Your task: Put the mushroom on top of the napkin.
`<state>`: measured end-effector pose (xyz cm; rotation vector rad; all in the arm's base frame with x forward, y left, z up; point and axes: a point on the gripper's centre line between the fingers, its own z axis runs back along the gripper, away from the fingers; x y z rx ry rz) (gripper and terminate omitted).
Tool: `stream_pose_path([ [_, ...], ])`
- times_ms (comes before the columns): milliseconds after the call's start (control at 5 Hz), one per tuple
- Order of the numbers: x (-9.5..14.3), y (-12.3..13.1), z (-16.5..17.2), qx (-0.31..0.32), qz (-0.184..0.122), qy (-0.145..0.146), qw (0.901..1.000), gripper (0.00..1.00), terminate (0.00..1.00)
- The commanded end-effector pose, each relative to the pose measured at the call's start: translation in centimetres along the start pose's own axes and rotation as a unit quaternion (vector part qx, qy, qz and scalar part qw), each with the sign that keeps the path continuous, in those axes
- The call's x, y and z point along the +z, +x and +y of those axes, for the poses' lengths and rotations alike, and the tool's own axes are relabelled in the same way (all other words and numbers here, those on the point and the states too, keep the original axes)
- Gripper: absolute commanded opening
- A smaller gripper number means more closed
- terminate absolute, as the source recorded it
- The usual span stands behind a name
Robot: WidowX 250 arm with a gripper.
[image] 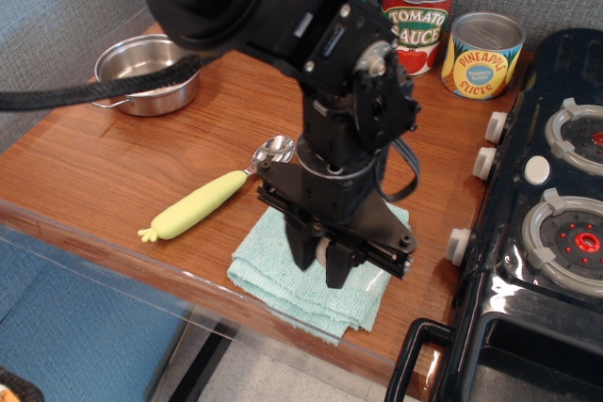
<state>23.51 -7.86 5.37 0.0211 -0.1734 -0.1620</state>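
Observation:
My gripper (323, 268) points down over the middle of the light teal napkin (266, 275), its fingertips at or just above the cloth. A small white piece shows between the two fingers; it looks like the stem of the mushroom (323, 253), and its brown cap is hidden by the fingers. The fingers stand close on either side of it, so the gripper is shut on the mushroom. The arm covers much of the napkin, which lies flat near the table's front edge.
A spoon with a yellow-green handle (200, 204) lies just left of the napkin. A steel pot (141, 72) sits at the back left. Tomato sauce (416, 18) and pineapple (481, 54) cans stand at the back. A black toy stove (546, 214) borders the right.

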Motion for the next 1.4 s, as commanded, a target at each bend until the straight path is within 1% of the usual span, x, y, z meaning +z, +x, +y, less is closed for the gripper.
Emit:
stream_pose_path([
  [0,1.3,-0.7,1.3,0.018,-0.011,-0.007,0.9998,1.0,0.0],
  [200,3.0,-0.1,0.5,0.005,-0.03,-0.017,0.9994,1.0,0.0],
  [400,5.2,0.4,0.0,0.006,-0.05,-0.026,0.9984,1.0,0.0],
  [600,6.1,0.6,0.0,0.021,-0.051,-0.033,0.9979,1.0,0.0],
  [800,5.8,0.4,0.2,0.052,-0.028,-0.024,0.998,1.0,0.0],
  [1000,5.8,0.4,0.2,0.052,-0.028,-0.024,0.998,1.0,0.0],
  [1200,5.8,0.4,0.2,0.052,-0.028,-0.024,0.998,1.0,1.0],
])
